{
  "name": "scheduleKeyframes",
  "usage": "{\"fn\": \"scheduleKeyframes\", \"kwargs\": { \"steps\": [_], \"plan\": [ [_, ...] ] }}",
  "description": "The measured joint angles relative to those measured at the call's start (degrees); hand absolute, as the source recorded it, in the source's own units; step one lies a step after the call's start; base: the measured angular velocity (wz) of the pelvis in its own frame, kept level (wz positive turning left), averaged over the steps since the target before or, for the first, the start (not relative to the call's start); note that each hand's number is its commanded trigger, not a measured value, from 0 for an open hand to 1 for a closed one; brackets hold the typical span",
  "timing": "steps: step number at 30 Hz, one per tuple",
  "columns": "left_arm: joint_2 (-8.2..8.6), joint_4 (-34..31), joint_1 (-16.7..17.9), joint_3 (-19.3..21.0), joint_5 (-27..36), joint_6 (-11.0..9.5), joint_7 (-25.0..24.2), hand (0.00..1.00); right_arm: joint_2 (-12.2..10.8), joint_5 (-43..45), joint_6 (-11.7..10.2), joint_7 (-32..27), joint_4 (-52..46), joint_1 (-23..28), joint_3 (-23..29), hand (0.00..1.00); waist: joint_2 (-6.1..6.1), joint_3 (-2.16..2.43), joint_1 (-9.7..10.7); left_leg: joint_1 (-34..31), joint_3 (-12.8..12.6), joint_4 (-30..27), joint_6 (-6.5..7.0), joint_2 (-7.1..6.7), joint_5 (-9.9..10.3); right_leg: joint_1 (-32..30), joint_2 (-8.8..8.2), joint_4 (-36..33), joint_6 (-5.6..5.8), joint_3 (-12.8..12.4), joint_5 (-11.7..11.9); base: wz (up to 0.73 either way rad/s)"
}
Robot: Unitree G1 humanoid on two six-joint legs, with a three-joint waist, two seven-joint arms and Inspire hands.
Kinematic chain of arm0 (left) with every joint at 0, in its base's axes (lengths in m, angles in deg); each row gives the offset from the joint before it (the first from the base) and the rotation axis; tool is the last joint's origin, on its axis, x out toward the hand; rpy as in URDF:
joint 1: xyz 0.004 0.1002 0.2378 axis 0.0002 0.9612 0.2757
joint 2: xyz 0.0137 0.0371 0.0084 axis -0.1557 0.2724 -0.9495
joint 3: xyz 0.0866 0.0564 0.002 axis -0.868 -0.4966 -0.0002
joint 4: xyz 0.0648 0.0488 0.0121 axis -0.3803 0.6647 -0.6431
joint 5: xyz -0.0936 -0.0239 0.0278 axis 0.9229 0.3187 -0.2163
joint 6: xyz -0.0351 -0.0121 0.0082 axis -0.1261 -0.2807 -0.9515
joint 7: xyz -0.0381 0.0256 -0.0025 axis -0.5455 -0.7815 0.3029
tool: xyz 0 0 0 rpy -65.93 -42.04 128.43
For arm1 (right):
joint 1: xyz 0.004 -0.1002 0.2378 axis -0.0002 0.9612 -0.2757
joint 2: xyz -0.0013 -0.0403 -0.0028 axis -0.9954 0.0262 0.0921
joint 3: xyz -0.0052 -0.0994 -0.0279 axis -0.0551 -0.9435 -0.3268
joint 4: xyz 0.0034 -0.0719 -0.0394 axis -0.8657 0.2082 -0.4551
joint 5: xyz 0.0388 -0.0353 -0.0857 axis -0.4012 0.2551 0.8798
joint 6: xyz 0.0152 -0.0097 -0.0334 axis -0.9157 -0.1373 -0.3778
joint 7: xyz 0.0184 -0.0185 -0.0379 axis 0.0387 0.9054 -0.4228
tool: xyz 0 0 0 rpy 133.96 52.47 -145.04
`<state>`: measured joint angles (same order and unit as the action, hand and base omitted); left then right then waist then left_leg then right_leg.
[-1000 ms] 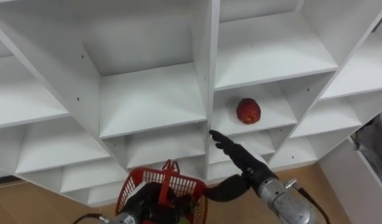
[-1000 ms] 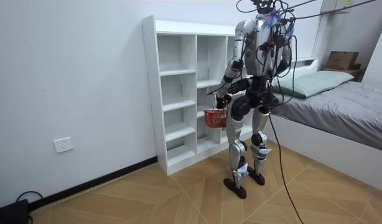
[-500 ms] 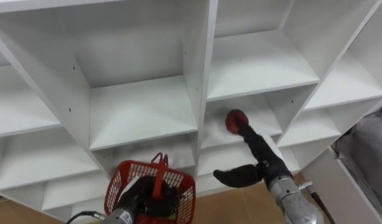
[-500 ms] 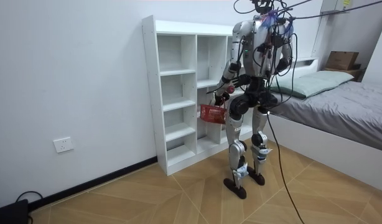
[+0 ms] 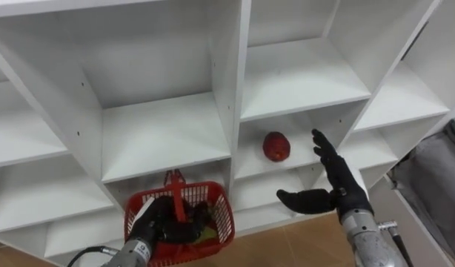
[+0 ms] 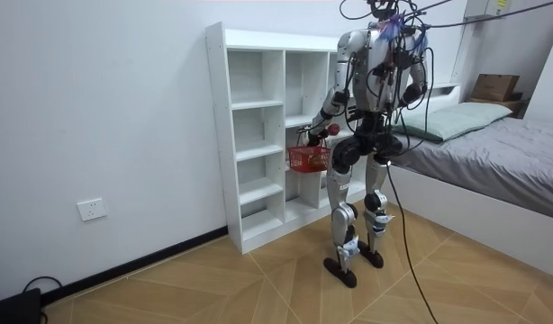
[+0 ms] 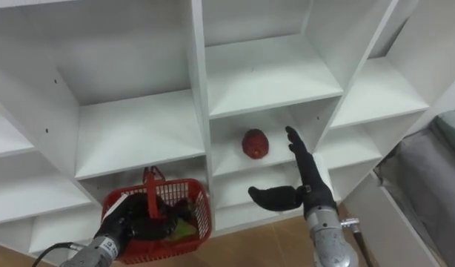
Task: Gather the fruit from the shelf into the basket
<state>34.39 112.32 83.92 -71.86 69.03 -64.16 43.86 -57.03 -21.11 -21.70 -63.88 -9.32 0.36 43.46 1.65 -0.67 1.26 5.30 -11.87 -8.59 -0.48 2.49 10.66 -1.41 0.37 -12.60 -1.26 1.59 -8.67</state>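
Observation:
A red fruit (image 5: 276, 146) lies alone on a shelf in the middle column of the white closet (image 5: 168, 126). My right hand (image 5: 337, 187) is open just right of and below the fruit, fingers straight and pointing up, thumb spread to the left, not touching it. My left hand (image 5: 149, 227) is shut on the red basket (image 5: 213, 211), held below the shelf left of the fruit. The basket's handle (image 5: 173, 191) stands upright. Dark items and something yellow-green (image 5: 204, 234) lie inside. In the room view I stand facing the closet (image 6: 258, 135) with the basket (image 6: 310, 158) at waist height.
The other closet compartments in view hold nothing. A vertical divider (image 5: 229, 89) separates the fruit's column from the one above the basket. A bed (image 6: 493, 153) stands at the room view's right. Wooden floor (image 5: 287, 248) shows below the closet.
My right hand, which reached onto the fruit half a second ago, has drawn back to its right side. The basket has risen a little toward the shelves. The fruit has stayed on its shelf.

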Motion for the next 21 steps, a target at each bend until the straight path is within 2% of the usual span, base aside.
{"fn": "scheduleKeyframes", "kwargs": {
  "steps": [7, 16, 21],
  "plan": [
    [-0.01, -2.9, 1.4, 0.0, 0.0, 0.1, 0.0, 1.00, 0.2, 0.0, 0.0, -1.8, 0.0, 0.0, 0.2, 0.00, 0.11, 0.06, 0.0, 0.3, 0.2, 0.0, 0.00, 0.00, 0.0, 0.3, 0.00, 0.0, -0.01, 0.1, 0.0, 0.00],
    [-0.02, -5.9, 4.5, 1.3, 0.0, 0.1, -0.1, 1.00, 0.2, 0.5, 0.0, -3.1, 0.1, 0.0, 0.8, 0.00, 1.00, 0.64, -0.2, 0.5, 0.9, 0.0, 0.00, -0.01, 0.0, 1.1, 0.01, 0.5, 0.02, 0.4, 0.1, 0.03],
    [-0.09, -6.1, 4.5, 2.1, 0.0, 0.1, 0.0, 1.00, 0.1, 0.7, 0.1, -3.1, 0.1, 0.0, 0.8, 0.00, 1.07, 0.60, -0.3, 1.3, 1.1, 0.1, -0.01, 0.00, 0.0, 2.2, 0.06, 1.0, 0.04, 0.4, 0.2, 0.02]
  ]
}}
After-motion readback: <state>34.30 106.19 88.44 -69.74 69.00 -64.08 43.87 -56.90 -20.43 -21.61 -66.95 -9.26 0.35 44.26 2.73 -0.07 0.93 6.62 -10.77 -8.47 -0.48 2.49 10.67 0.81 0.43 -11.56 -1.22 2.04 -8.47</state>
